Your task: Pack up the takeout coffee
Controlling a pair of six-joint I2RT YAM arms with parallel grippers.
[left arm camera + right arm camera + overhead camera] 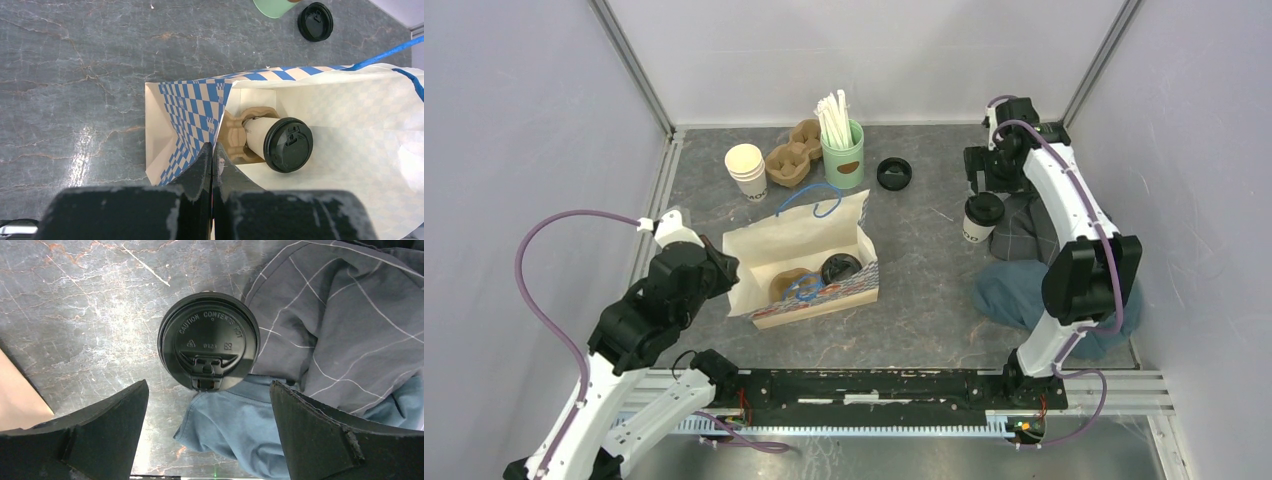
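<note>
One takeout coffee (980,218), a white cup with a black lid (208,340), stands at the right beside crumpled cloth. My right gripper (207,385) hovers above it, open, its fingers (115,415) wide apart and just short of the lid; the gripper (982,182) sits right behind the cup in the top view. A second takeout coffee (280,142) lies in a cardboard carrier (235,135) inside the blue-checked paper bag (804,265), which stands upright. My left gripper (212,150) is shut on the edge of the bag's mouth (195,115).
At the back stand stacked lidless white cups (746,168), a spare cardboard carrier (792,158), a green cup of white sticks (842,140) and a loose black lid (894,173). Grey checked cloth (340,330) and blue cloth (240,425) lie at the right.
</note>
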